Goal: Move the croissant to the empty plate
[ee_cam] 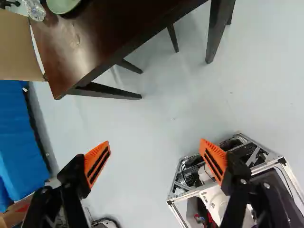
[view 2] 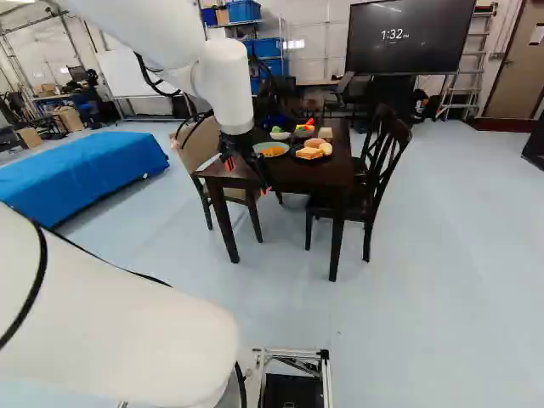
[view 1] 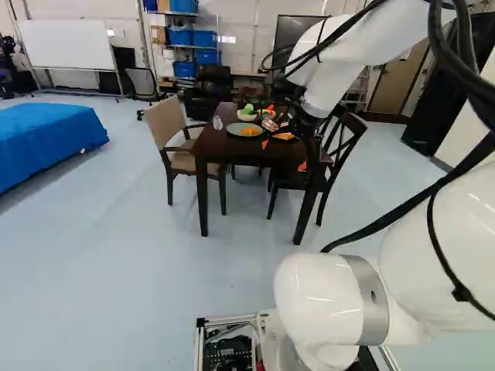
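I'd raise the open, empty gripper (ee_cam: 156,145) and clear the table (ee_cam: 97,35) edge before lowering over what's probably the croissant (view 2: 314,143), in the bread pile (view 2: 311,153) up there — arm (view 2: 225,85) reaches forward, fingers wide apart, aimed at floor (ee_cam: 166,104) short of the table.

The tool (view 2: 247,177) hung near the dark counter (view 2: 306,176), which carried bread (view 2: 309,153) and a bowl (view 2: 280,136); a screen (view 2: 408,42) stood beyond, blue cloth (view 2: 85,174) at left
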Controlling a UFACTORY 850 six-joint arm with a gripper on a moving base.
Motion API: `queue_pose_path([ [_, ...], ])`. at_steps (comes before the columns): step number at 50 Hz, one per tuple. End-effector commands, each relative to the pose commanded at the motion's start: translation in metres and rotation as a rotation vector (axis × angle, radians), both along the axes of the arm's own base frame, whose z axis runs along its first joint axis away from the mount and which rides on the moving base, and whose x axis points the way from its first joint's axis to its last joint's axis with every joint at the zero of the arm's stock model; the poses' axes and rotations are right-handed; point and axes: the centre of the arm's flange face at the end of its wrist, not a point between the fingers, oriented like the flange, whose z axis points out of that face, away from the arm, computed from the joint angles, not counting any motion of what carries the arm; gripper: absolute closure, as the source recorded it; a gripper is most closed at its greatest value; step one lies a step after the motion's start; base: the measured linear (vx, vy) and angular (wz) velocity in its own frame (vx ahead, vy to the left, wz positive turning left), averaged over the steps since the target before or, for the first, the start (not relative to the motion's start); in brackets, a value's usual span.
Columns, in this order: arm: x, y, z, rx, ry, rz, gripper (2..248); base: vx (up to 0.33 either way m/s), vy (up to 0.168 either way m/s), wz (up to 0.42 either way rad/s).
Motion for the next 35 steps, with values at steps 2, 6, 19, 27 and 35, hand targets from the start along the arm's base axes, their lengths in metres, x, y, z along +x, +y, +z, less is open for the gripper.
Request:
queue_pose_path([
  [2, 0.0000, 0.0000, 0.0000, 0.000, 0.000, 0.000, 3, 0.000, 0.000, 0.000],
  [6, 0.0000, 0.0000, 0.0000, 0.000, 0.000, 0.000, 3, 0.000, 0.000, 0.000],
  [19, 0.0000, 0.0000, -0.0001, 0.000, 0.000, 0.000, 3, 0.000, 0.000, 0.000],
  [27, 0.0001, 0.0001, -0.0014, -0.004, -0.004, 0.001, 3, 0.000, 0.000, 0.000],
  [35, 0.0002, 0.0002, -0.0039, -0.010, -0.010, 0.002, 3, 0.000, 0.000, 0.000],
])
